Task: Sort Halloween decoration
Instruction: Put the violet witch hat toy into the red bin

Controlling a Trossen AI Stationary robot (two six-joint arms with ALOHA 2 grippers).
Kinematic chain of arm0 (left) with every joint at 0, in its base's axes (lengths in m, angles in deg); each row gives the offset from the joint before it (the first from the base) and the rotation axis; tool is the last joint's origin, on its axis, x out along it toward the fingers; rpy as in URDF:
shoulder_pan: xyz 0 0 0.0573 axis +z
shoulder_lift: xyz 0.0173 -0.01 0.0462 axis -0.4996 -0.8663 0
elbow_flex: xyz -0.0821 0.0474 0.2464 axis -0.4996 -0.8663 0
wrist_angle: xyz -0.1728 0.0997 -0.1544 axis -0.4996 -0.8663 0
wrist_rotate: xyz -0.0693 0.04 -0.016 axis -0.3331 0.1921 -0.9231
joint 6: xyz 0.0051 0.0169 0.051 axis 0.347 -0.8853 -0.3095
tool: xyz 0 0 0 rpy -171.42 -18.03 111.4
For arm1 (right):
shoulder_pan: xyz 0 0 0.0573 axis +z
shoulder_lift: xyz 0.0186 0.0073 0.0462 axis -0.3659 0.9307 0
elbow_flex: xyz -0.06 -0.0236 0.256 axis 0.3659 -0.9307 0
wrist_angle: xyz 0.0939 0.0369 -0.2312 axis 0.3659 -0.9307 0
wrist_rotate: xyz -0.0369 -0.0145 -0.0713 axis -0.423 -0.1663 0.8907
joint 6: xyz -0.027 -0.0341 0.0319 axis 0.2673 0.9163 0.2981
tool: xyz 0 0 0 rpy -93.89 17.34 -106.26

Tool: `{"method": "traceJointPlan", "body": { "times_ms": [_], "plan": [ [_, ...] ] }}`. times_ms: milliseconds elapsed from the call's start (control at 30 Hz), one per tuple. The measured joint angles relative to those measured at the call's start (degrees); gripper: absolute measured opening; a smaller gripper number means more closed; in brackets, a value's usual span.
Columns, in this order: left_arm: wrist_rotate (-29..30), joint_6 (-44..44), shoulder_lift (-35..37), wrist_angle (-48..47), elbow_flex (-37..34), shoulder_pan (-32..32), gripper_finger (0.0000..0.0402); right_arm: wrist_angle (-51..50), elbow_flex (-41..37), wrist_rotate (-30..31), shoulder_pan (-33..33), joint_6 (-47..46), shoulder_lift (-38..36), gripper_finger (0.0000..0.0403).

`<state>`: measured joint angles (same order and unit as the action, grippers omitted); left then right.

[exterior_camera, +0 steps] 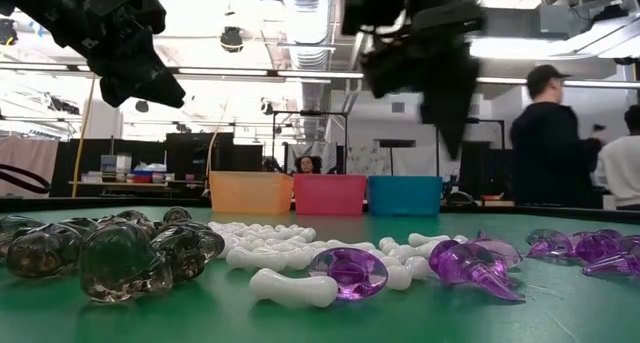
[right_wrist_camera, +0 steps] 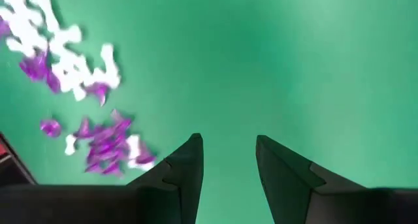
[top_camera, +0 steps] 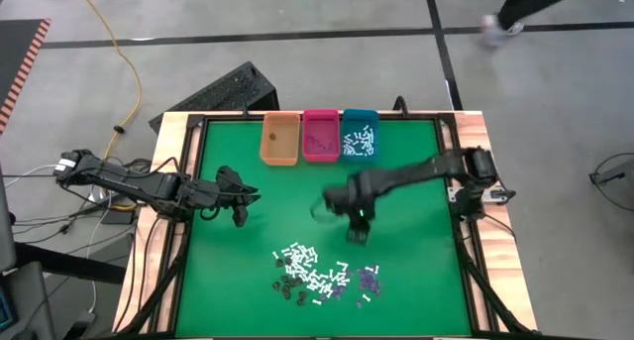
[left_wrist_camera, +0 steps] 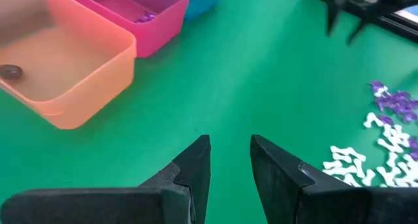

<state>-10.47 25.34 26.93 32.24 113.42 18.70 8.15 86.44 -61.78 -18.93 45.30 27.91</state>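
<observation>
Sorting is partly done, as I read it from here. Up at the far edge of the green felt-topped table sit three rectangular plastic bins in a row: the teal bin already holds a good scatter of white short sticks, the pink bin has a few purple bits, and the orange bin shows just one dark piece (the left wrist view catches it near a corner).

Plenty remains! The main heap of tiny plastic Halloween pieces lies near the table's front edge: white bone-like sticks, clear purple faceted bits and smoky dark-brown bits, dozens of them, mixed and touching.

Right tool hangs above the felt just beyond that heap, fingers apart and nothing between them, so I'd say it is between loads. Left tool waits over bare felt on the left side, well apart from the heap, fingers parted with a narrow gap, carrying nothing.

Writing? None I can read on the bins, the pieces or the table.
</observation>
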Motion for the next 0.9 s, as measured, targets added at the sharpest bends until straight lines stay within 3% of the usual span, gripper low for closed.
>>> {"method": "traceJointPlan", "body": {
  "times_ms": [200, 367, 533, 900],
  "plan": [
    [-0.12, -0.94, 0.0, 0.05, 0.0, 0.01, 0.0099, 5.9, -4.06, 2.56, 13.73, -23.87, 0.0, 0.017],
    [0.45, -1.46, 0.0, 0.82, 0.0, 0.01, 0.0099, 12.97, -4.68, 8.92, 20.44, -35.95, 0.02, 0.017],
    [0.37, -1.44, 0.0, 2.03, 0.0, -0.01, 0.0099, 13.99, -4.68, 15.35, 22.81, -43.07, 0.15, 0.017],
    [-0.2, -0.95, 0.0, 2.23, 0.0, -0.01, 0.0099, 14.23, -4.68, 15.96, 24.77, -47.45, 3.44, 0.02]
  ]
}}
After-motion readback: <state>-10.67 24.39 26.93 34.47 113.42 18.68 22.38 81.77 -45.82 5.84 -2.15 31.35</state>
